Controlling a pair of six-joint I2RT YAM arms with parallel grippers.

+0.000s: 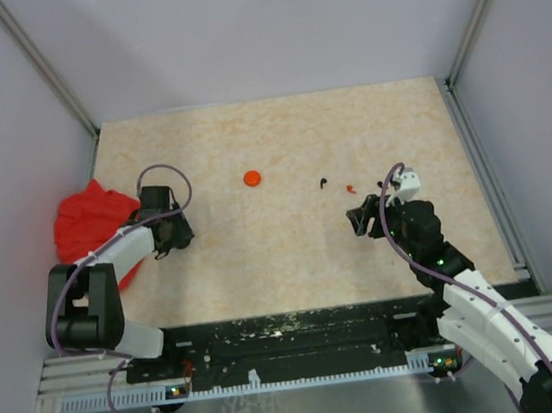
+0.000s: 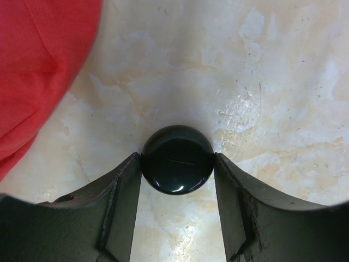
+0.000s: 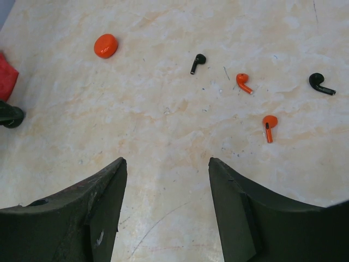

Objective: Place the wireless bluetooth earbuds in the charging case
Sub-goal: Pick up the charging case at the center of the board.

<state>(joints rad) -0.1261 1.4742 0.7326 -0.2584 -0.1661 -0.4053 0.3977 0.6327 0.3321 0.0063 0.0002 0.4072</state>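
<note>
On the marbled beige worktop [image 1: 292,255], the left fingers [image 2: 122,191] pinch a black round case [image 2: 177,159] near a red cloth [image 2: 38,65]. Squeeze evenly across its middle so the glossy case cannot pop out. The right fingers [image 3: 103,202] hang spread and empty, with the earbuds [image 3: 243,82] lying loose just beyond them.

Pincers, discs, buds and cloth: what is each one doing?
left pincer: shut on the black disc.
right pincer: open, empty.
black disc: pinched on both sides.
orange disc: lying loose.
black buds: two, lying loose, apart.
orange buds: two, lying loose.
red cloth: crumpled.
</note>
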